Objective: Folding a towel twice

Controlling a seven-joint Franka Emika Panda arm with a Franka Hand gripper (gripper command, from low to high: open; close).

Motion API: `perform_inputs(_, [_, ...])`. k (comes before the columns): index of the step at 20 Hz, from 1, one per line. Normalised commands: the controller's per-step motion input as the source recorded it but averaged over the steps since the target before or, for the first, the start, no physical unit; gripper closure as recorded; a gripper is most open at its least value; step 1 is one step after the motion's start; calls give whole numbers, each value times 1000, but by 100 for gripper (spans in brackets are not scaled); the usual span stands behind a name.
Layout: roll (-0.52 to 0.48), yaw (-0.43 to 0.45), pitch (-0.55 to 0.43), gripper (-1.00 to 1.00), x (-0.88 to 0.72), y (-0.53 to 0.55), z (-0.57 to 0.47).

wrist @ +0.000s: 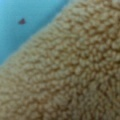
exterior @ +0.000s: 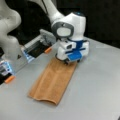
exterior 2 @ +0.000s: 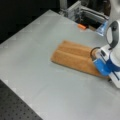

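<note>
**A:** So what's on there? The big thing is the desk (exterior: 100,82), a smooth grey slab with a matte metal look, filling most of both front views.

**B:** Yep. Then the towel (exterior: 53,81) lies flat on it as a long narrow strip, so it already looks folded over once. It's tan and soft, with a rounded, rolled-looking fold at the short end toward a front view's bottom. In a front view (exterior 2: 72,58) a lengthwise crease runs down it.

**A:** And the arm?

**B:** The white-and-blue end effector (exterior: 72,60) sits down on the strip's far short end, right at the cloth. Can't tell whether its jaws are wide or pinched; the body hides them.

**A:** Wrist view?

**B:** Basically all towel (wrist: 75,75): nubby terry loops up close, with a corner of bare surface at top left.

**A:** Any bins?

**B:** Just a metal-framed rig (exterior: 37,46) behind the desk, with orange tabs (exterior: 48,50) on it. Can't tell what's inside.
</note>
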Motion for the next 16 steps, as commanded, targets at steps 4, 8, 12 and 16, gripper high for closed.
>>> perform_inputs(4, [-67,75,-73,100,47,43,-72])
perform_inputs(8, [-61,69,-59,100,39,55,-48])
perform_inputs(12, [-58,68,-44,100,28,53,-25])
perform_inputs(16, [-47,92,-5,100,-1,9,71])
